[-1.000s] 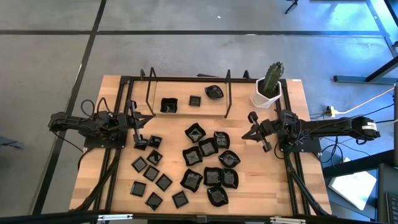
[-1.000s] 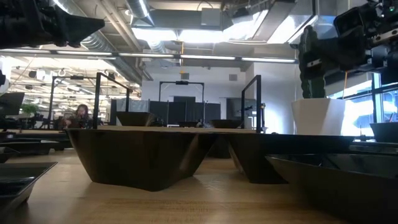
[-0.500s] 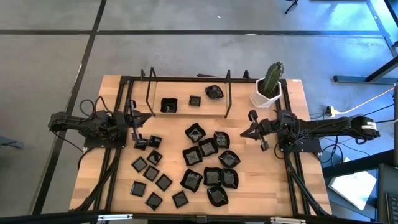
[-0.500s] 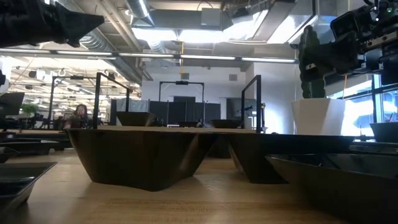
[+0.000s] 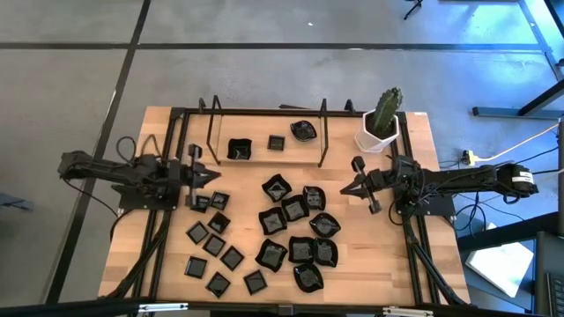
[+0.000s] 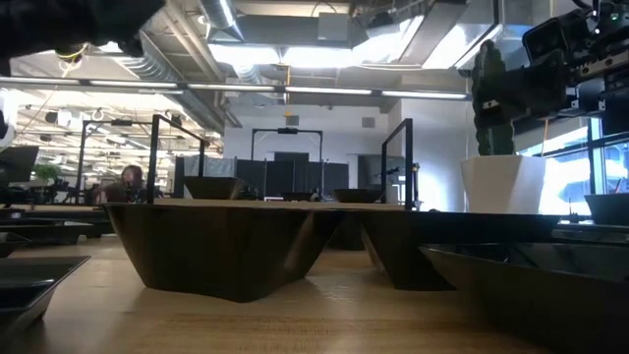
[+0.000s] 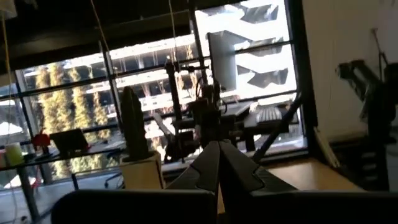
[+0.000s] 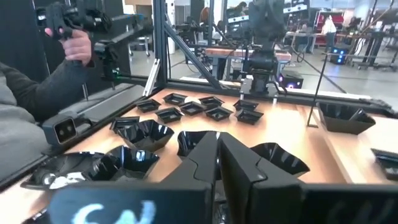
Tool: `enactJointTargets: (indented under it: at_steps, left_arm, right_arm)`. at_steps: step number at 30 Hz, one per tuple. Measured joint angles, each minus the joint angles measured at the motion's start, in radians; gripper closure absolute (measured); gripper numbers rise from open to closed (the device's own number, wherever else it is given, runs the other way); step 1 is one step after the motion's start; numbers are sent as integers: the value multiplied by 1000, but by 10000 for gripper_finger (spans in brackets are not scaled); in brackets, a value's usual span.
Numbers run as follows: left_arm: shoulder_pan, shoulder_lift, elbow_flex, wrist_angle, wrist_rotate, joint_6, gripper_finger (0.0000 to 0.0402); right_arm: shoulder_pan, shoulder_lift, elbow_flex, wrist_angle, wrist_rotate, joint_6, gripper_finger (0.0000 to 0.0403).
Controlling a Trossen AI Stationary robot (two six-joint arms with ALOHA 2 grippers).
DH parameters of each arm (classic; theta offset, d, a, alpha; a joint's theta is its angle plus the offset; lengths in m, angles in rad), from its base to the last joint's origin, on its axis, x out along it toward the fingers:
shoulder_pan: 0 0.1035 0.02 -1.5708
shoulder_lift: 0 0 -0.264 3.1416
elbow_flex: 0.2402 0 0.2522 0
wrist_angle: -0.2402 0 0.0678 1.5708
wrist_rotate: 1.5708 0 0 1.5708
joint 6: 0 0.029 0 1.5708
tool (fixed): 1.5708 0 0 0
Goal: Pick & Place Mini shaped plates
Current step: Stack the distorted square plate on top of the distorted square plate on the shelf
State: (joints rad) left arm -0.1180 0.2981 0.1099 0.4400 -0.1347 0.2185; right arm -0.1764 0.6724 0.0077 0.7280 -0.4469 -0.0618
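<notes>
On the left, the left pincer (image 5: 201, 175) had pulled up and level, fingers pressed shut and empty, little flat squares (image 5: 218, 223) just below it, so no pick had begun. Across the wooden table (image 5: 159, 123), the right pincer (image 5: 351, 187), also closed, hung beside wavy-edged dishes (image 5: 295, 233); office glass lay beyond.

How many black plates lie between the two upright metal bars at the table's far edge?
3: a raised-rim square plate nearest the left bar, a small flat square in the middle, a rounded wavy plate nearest the right bar.

No text, label, brand, number or sign can be read on anything in these views, on the table or beyond.
</notes>
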Motion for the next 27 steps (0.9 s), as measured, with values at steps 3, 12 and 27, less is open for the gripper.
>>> enactJointTargets:
  at_steps: [3,12,27]
  left_arm:
    - [3,128,2,12,-72,23,398]
    - [-3,455,36,83,-159,-263,396]
    - [-374,1080,380,115,-524,-462,396]
  right_arm:
    - [0,0,0,-19,3,-86,381]
    - [0,0,0,-15,9,-104,390]
    - [0,0,0,-24,69,-93,383]
